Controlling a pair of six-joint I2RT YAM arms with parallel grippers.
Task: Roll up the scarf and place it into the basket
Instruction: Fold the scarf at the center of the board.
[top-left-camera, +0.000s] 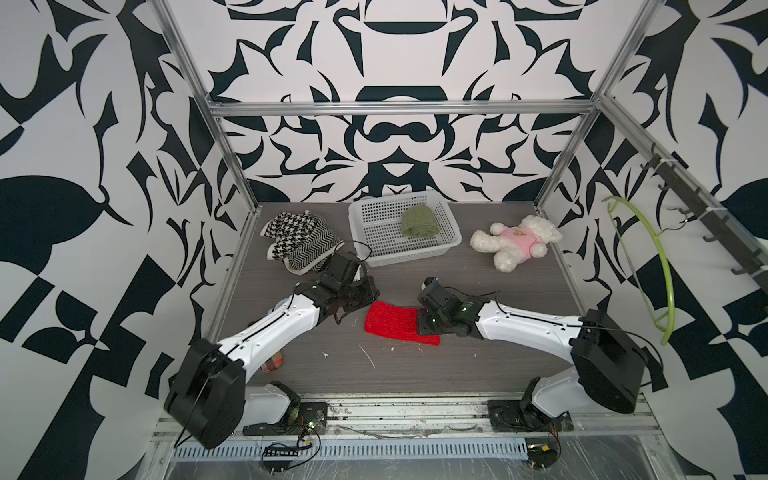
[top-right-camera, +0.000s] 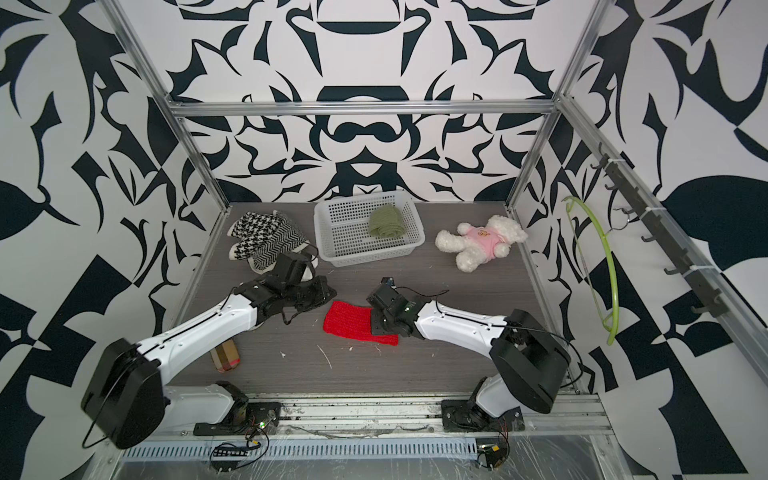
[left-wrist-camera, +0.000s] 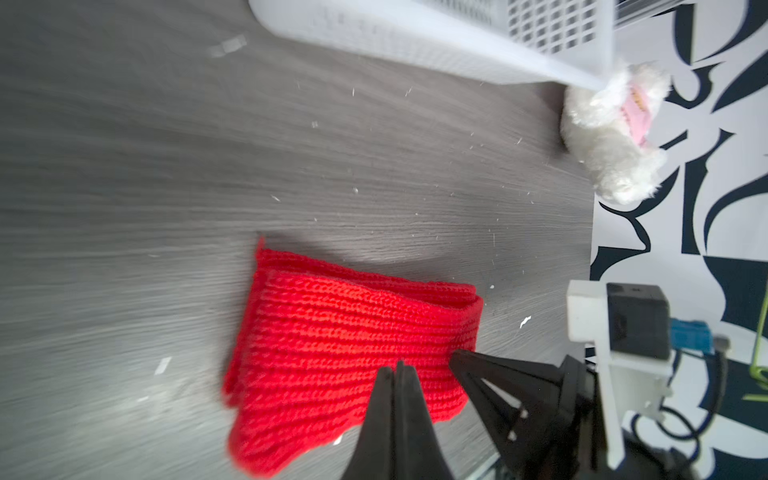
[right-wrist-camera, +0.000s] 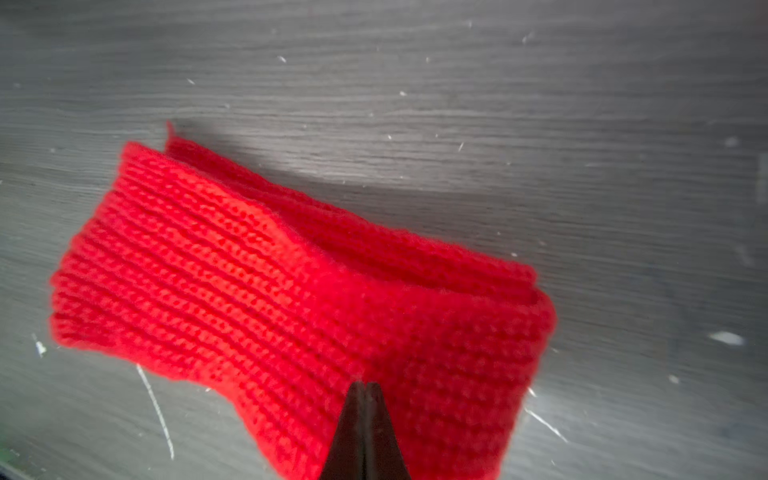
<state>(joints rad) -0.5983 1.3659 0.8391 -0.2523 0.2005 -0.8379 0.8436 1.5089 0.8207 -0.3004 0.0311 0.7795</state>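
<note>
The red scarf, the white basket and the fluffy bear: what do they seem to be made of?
Red knitted scarf: soft yarn, wool or acrylic perhaps; matte ribbed stitches show. White rectangular basket: probably moulded plastic, smooth, with grid holes through its walls. White plush bear: fuzzy, synthetic-looking pile, wearing a smooth pink fabric shirt.

Grey table (top-left-camera: 457, 365) bears basket (top-left-camera: 358, 226), red scarf (top-left-camera: 388, 322), plush bear (top-left-camera: 515, 243), patterned scarves (top-left-camera: 299, 241).

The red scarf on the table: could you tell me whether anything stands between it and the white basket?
Nothing visible does: bare table separates the red scarf from the basket. Only the left arm's wrist sits close to the basket's near corner, and a green roll lies inside.
</note>
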